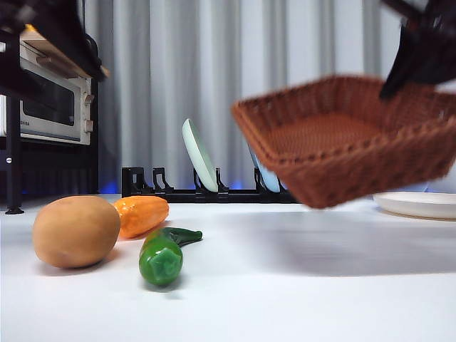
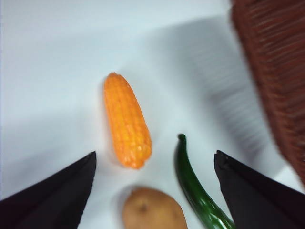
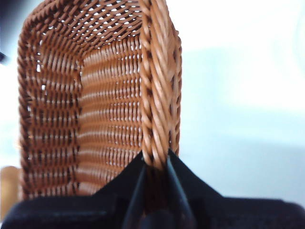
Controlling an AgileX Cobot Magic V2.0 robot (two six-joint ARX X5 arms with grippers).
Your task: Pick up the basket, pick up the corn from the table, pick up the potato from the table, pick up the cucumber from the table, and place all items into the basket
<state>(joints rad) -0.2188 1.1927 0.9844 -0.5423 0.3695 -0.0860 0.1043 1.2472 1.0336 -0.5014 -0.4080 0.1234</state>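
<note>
Wicker basket (image 1: 342, 139) up off the table and tilted, braided rim pinched between the closed jaws of the right gripper (image 3: 155, 164) at its far edge, interior empty as far as visible: first step judged done. Below the left gripper (image 2: 155, 164), jaws spread wide and empty, all three vegetables on the table: potato (image 2: 153, 209) nearest between the jaws, corn (image 2: 126, 120) just beyond, cucumber (image 2: 195, 188) beside the potato toward the basket. Three pickups and all loading left.

Bright, soft shadows; motion-blurred basket (image 1: 342, 139)
</note>
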